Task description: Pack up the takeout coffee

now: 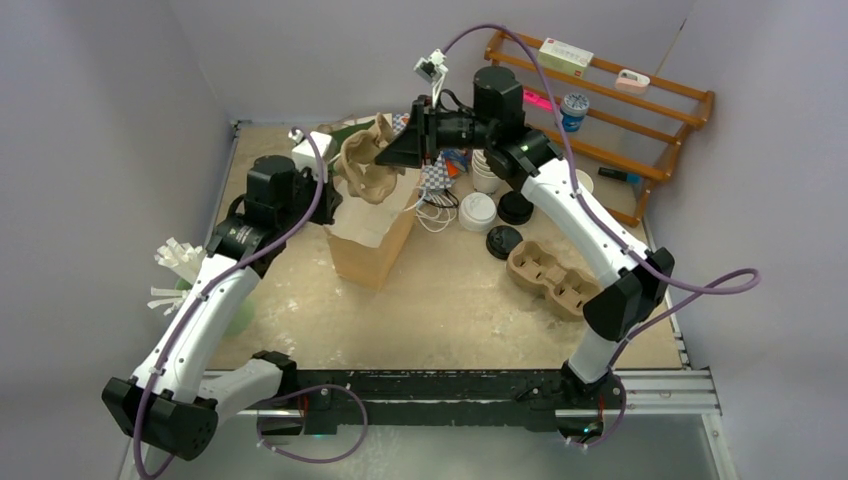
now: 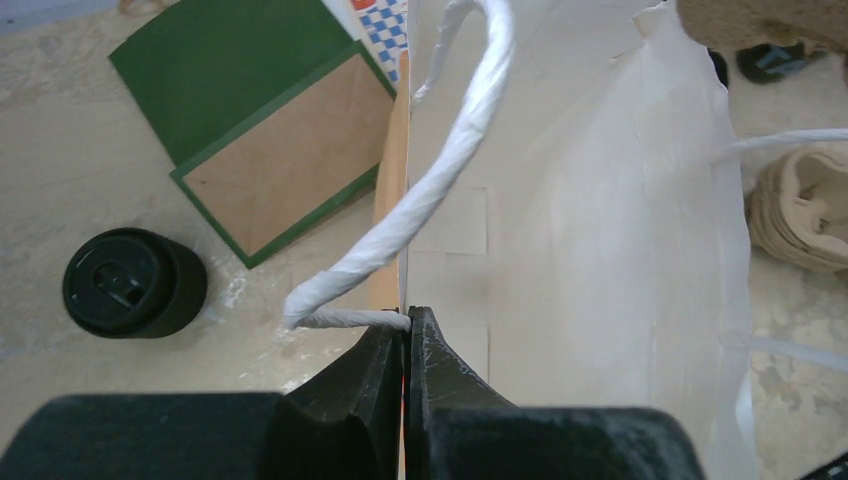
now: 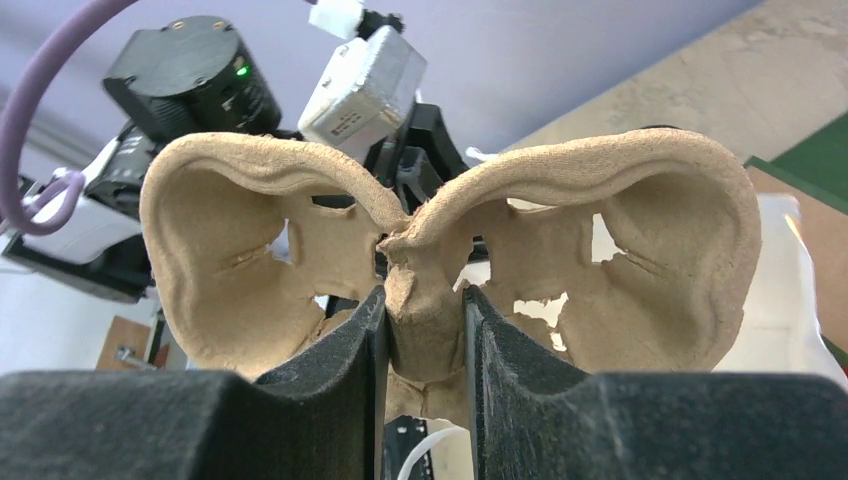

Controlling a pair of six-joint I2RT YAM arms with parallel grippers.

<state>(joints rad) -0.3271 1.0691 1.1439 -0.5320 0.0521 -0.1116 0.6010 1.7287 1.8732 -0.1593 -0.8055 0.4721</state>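
A cup with a white lid (image 1: 478,212) and a cup with a black lid (image 1: 503,242) stand on the table right of the brown paper bag (image 1: 370,235). My left gripper (image 2: 405,320) is shut on the bag's left rim, right beside its white twisted handle (image 2: 440,170). The bag's mouth is open, showing its white inside (image 2: 590,220). Over that mouth, my right gripper (image 3: 425,300) is shut on the centre ridge of a pulp cup carrier (image 3: 650,230). From above, the carrier (image 1: 365,165) hangs tilted with its pockets empty.
Another pulp carrier (image 1: 548,278) lies at the right front. A stack of white cups (image 1: 487,170) and a black round thing (image 1: 515,207) sit behind the lidded cups. A dark black-lidded cup (image 2: 133,282) and a green folder (image 2: 250,110) lie beyond the bag. A wooden rack (image 1: 620,100) stands back right.
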